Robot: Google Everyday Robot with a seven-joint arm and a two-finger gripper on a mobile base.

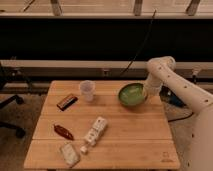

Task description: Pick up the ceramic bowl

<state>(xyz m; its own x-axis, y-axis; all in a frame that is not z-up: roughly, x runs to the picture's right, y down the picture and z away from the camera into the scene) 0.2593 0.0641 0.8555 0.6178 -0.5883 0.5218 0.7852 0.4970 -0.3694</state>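
Near edge of the wooden table (125, 145): a pale packet (69, 153), a red wrapper (63, 132) and a white bottle (95, 132). Farther back, a dark bar (66, 102) and a translucent cup (87, 90) stand left. At far right, the ceramic bowl (132, 94) appears tilted, the gripper (147, 92) at its right rim; whether the jaws grasp it cannot be told.

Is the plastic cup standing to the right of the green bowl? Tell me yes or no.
No, the plastic cup stands left of the ceramic bowl, while the gripper is at the bowl's right rim.
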